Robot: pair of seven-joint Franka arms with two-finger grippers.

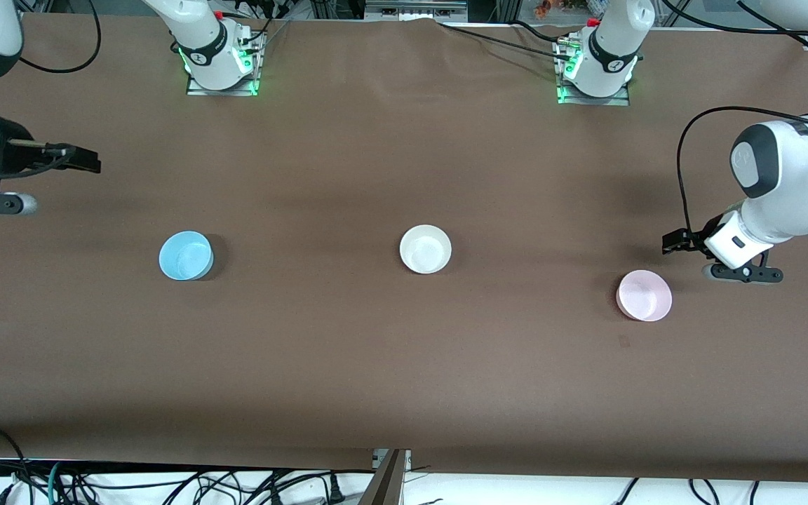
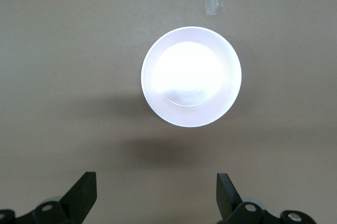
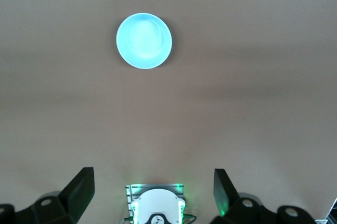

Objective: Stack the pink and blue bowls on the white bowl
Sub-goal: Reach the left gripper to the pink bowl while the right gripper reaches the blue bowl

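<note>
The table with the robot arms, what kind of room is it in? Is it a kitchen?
Probably a robot lab, not a kitchen. Two robot arms are bolted to a brown-covered table, loose cables hang along its edge, and only three plain bowls sit on it: blue bowl, white bowl, pink bowl.

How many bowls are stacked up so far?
None yet. The white bowl sits alone mid-table, the blue bowl and pink bowl apart. The left gripper hangs open near the pink bowl; the right gripper holds nothing. Both stackings remain.
</note>
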